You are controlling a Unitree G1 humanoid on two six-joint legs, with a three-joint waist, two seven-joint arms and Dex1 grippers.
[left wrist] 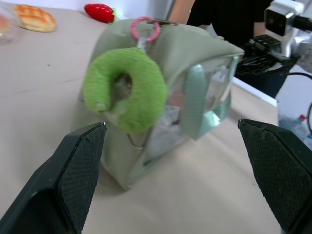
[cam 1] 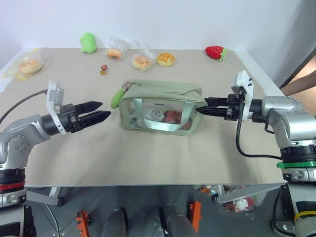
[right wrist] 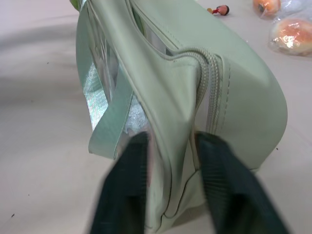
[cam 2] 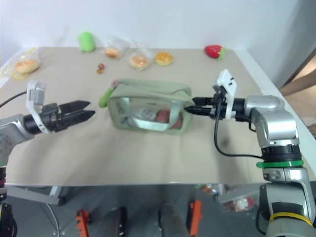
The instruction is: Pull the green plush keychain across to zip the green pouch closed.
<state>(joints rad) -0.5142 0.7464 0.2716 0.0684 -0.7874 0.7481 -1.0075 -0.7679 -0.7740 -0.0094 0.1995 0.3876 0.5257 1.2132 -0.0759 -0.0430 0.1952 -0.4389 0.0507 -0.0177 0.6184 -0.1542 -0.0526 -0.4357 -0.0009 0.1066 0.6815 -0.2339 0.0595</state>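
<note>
Both grippers out over the desk (cam 1: 148, 158), one at each end of the pouch (cam 1: 160, 106). Left gripper (cam 1: 101, 111) wide open, fingers spread, level with the pouch's left end but apart from it, desk showing between. Right gripper (cam 1: 200, 105) pinched onto the pouch's right end; in the right wrist view, black fingers (right wrist: 124, 190) pressed on either side of the fabric corner just below the zipper's end. Pouch lying mid-desk, long side across, clear window facing the robot, strap over the window, small items inside too blurred to name. Keychain (cam 1: 116, 98) hanging at the pouch's left end, from a pink ring (left wrist: 145, 30) at the zipper; straight ahead of the left gripper, between its open fingers' line but not touched. Far along the desk's back edge: green plush blob (cam 1: 88, 43), wrapped buns (cam 1: 129, 55), a bare bun (cam 1: 165, 59), a strawberry toy (cam 1: 215, 52), another wrapped bun (cam 1: 27, 65) at the far left, a tiny red item (cam 1: 103, 68) near the blob. Dark-clothed person (left wrist: 229, 22) beyond the pouch in the left wrist view.
</note>
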